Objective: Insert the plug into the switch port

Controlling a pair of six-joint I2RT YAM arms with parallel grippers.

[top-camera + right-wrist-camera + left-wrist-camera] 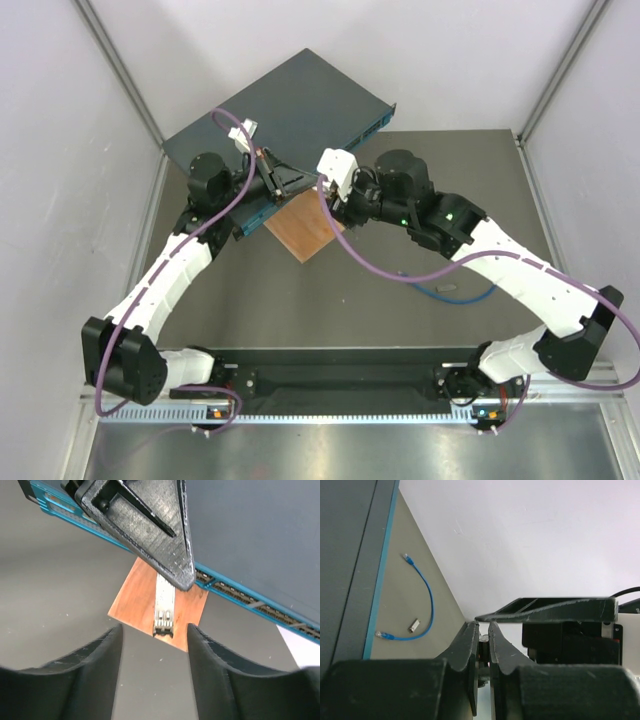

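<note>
The switch (290, 100) is a dark teal box at the back, with its blue socket face (240, 591) towards me. The blue cable (455, 292) lies loose on the table at the right, untouched; its clear-tipped plugs (408, 557) show in the left wrist view. My left gripper (272, 182) is shut on a small silver metal module (164, 607), held over the wooden square next to the switch front. My right gripper (154, 627) is open and empty, facing the module's end from close by, not touching it.
An orange-brown wooden square (305, 230) lies against the switch's front. A tiny grey metal piece (413, 626) lies inside the cable's curve. White walls enclose the table on the left, back and right.
</note>
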